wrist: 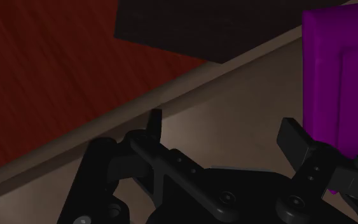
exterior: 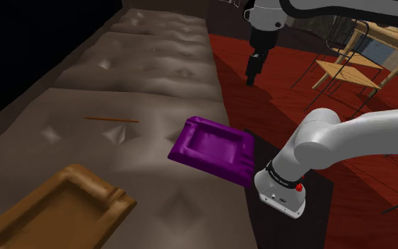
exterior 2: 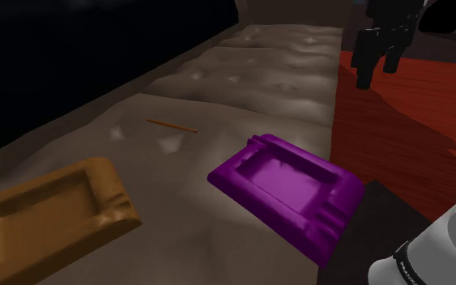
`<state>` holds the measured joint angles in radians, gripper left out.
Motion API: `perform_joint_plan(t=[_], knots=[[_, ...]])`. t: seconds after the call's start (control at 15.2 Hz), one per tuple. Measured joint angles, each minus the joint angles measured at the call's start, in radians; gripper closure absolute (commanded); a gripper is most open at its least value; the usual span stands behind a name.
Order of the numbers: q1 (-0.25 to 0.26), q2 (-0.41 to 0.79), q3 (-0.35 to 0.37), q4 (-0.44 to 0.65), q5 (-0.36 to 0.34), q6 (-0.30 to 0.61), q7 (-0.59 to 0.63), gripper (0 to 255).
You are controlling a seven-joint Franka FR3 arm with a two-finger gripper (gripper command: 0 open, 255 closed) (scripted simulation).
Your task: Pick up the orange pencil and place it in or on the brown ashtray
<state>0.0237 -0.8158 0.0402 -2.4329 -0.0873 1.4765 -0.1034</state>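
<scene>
The orange pencil (exterior: 111, 119) (exterior 2: 171, 125) is a thin stick lying flat on the grey tufted cushion surface (exterior: 155, 85). The brown ashtray (exterior: 56, 209) (exterior 2: 48, 214) sits at the near end of that surface, toward the shoulder view's lower left. My black gripper (exterior: 252, 75) (exterior 2: 377, 73) hangs high above the cushion, near its edge and far from the pencil. Its fingers stand apart with nothing between them (wrist: 225, 130). In the wrist view the cushion's edge and a purple ashtray lie below the fingers.
A purple ashtray (exterior: 215, 148) (exterior 2: 291, 190) (wrist: 339, 76) lies between the pencil and my stand (exterior: 289, 205), near the cushion's edge. Red wooden floor (exterior: 282, 85) runs alongside. Wooden chairs and a table (exterior: 360, 56) stand at the shoulder view's upper right. A black area (exterior: 20, 42) lies beyond the cushions.
</scene>
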Motion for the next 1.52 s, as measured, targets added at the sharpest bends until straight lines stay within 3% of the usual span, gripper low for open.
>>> perform_joint_plan(t=[0.33, 0.79, 1.52], knots=[[0.025, 0.080, 0.036, 0.016, 0.015, 0.073, 0.012, 0], [0.071, 0.298, 0.124, 0.104, 0.028, 0.227, 0.046, 0], [0.123, 0.661, 0.255, 0.332, -0.046, 0.386, 0.116, 0]])
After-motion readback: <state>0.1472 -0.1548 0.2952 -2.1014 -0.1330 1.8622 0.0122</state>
